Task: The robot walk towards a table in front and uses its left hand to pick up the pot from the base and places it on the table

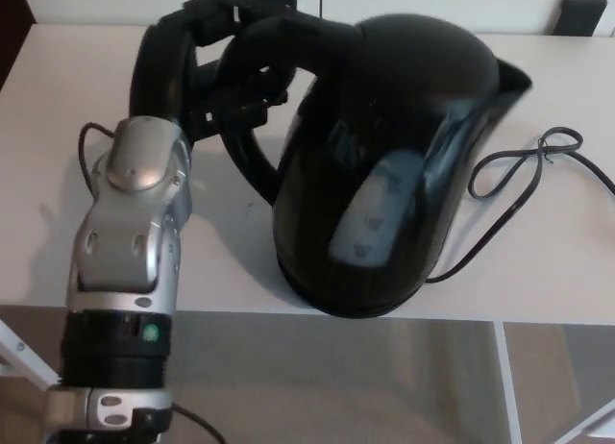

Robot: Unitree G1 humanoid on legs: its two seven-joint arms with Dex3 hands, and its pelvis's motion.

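A glossy black kettle-shaped pot [394,165] fills the middle of the head view, with its spout pointing right and its curved handle [252,98] on the left. Under its lower edge a thin black rim of the base [317,295] shows near the table's front edge. My left hand [207,55] is wrapped around the handle, fingers closed over its top. The silver left forearm [130,233] rises from the bottom left. My right hand does not show.
The white table [58,98] spreads left and right of the pot. A black power cord [524,180] loops on the table to the right. A dark object [583,16] sits at the far right edge. The table's front edge [240,311] is just below the pot.
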